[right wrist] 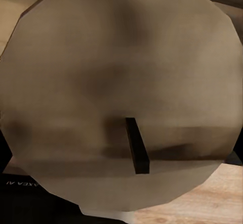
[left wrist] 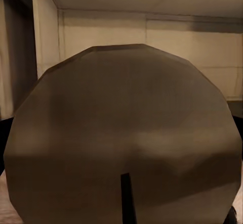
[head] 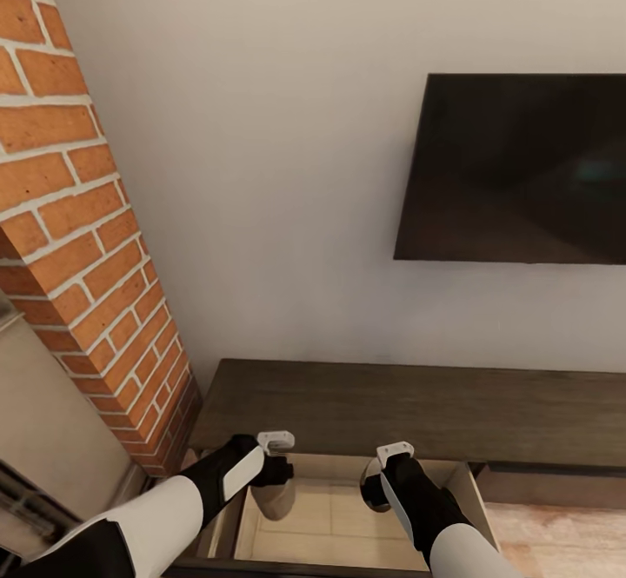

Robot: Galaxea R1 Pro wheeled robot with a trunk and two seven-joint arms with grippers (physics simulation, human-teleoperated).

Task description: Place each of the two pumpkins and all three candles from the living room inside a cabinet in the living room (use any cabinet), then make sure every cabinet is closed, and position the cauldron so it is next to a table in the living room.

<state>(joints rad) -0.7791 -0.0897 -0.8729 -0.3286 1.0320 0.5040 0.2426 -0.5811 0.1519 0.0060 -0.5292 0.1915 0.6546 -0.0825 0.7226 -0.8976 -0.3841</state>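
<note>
Each claw grips a candle: the left claw (head: pixel 276 474) holds one candle (left wrist: pixel 121 138), the right claw (head: pixel 376 484) another (right wrist: pixel 121 97). Both hang over the cabinet's (head: pixel 417 408) open drawer (head: pixel 348 517), seemingly ready to set them inside.

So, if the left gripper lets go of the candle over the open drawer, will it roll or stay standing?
The candle looks short and wide with a flat top, so it would probably land stable rather than tip. It hangs upright from the left gripper over the pale interior of the cabinet. On its side, its round body could roll.
</note>
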